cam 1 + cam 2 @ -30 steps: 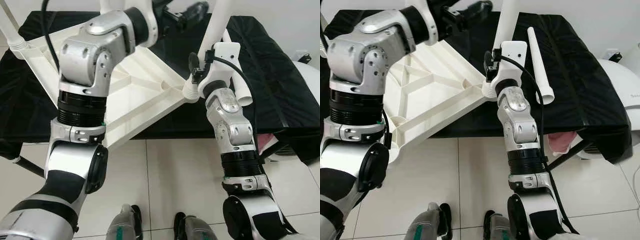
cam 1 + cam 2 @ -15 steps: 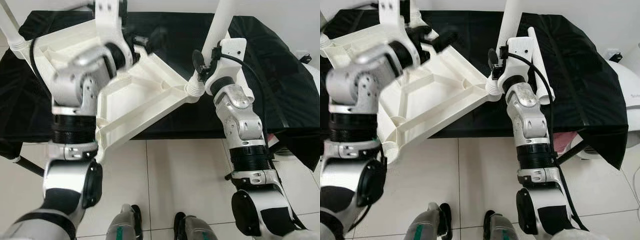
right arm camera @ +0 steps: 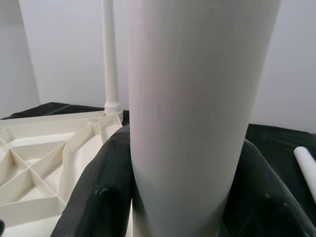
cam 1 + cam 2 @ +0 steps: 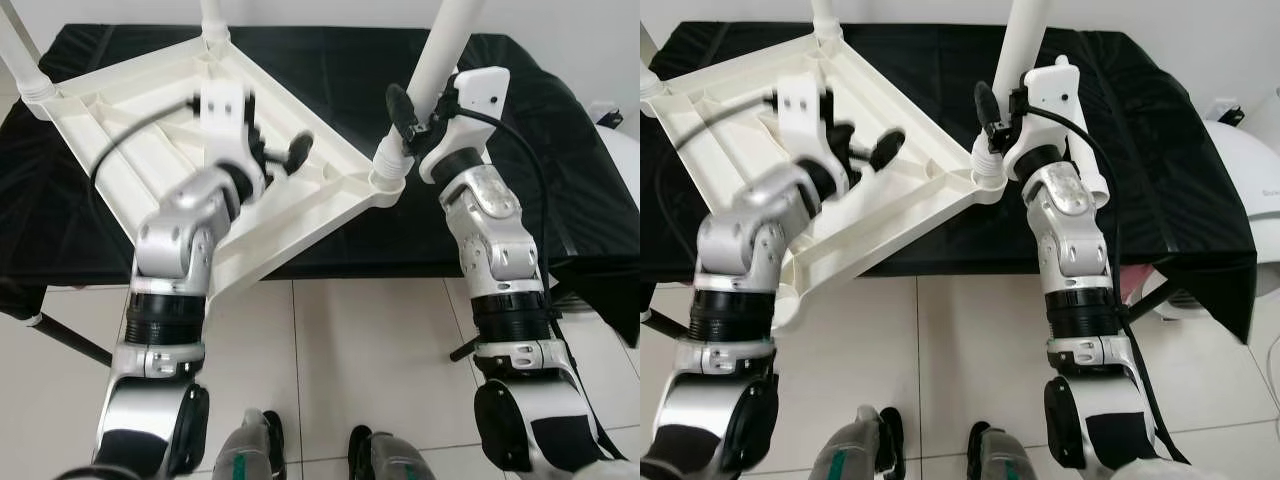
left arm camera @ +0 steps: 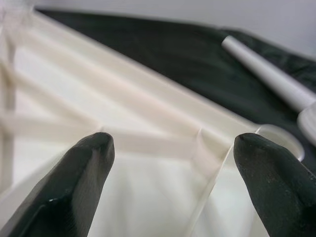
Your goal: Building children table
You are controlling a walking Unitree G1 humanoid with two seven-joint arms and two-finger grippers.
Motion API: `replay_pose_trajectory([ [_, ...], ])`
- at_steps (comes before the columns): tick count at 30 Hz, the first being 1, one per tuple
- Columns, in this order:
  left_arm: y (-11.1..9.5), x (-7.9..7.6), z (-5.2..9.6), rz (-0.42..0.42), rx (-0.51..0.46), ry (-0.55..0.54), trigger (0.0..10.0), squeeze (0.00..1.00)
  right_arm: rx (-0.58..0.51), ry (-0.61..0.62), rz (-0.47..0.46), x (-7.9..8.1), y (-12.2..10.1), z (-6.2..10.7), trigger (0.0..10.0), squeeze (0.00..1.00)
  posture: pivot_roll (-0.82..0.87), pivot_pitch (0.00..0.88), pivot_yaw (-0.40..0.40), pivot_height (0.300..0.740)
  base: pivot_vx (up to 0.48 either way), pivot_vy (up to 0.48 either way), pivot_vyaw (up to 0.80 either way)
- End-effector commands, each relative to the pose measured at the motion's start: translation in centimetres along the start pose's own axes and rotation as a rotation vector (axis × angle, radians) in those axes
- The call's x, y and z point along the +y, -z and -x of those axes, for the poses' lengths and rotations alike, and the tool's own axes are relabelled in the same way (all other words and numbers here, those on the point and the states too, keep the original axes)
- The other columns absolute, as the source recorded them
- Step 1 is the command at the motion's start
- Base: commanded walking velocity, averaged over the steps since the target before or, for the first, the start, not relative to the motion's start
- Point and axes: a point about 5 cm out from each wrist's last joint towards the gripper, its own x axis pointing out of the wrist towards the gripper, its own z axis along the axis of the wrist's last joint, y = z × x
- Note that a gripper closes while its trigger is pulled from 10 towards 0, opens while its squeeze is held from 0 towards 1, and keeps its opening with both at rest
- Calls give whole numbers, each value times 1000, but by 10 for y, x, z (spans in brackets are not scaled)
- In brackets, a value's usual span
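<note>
The white children's tabletop (image 4: 150, 130) lies upside down, ribbed underside up, across the upper left and centre of the frame on a worktop (image 4: 560, 150) draped in black cloth, its near corner overhanging the tiled floor (image 4: 350, 350). Two white legs (image 4: 20, 55) stand in the far corners at upper left. The left pincer (image 4: 285, 155) hovers over the ribbed underside left of centre, fingers (image 5: 84, 173) spread wide, holding nothing. Right of centre, the right pincer (image 4: 400, 125) is closed around an upright white leg (image 4: 445, 40), just above the corner socket (image 4: 385, 180) where it is seated. A loose leg (image 5: 269, 74) lies on the cloth further right.
</note>
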Motion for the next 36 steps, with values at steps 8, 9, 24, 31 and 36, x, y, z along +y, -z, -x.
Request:
replay_pose_trajectory([
  [8, 16, -13, 8, -103, 16, -19, 10000, 0, -46, -52, -85, 1, 8, 13, 10000, 0, -32, 127, -25, 740, 0, 0, 0],
  [9, 17, -14, 8, -106, 13, -19, 10000, 0, -47, -52, -86, 1, 8, 14, 10000, 0, -32, 127, -25, 740, 0, 0, 0],
  [24, 21, -18, 17, -228, -5, 7, 10000, 0, -64, -84, -117, 4, 12, 16, 10000, 0, -37, 153, -38, 740, 0, 0, 0],
  [31, 29, -24, 17, -273, 22, 18, 10000, 0, -67, -90, -118, 8, 13, 16, 10000, 0, -42, 160, -31, 740, 0, 0, 0],
  [36, 23, -24, 16, -248, -2, -6, 10000, 0, -66, -85, -117, 8, 14, 18, 10000, 0, -42, 161, -23, 740, 0, 0, 0],
])
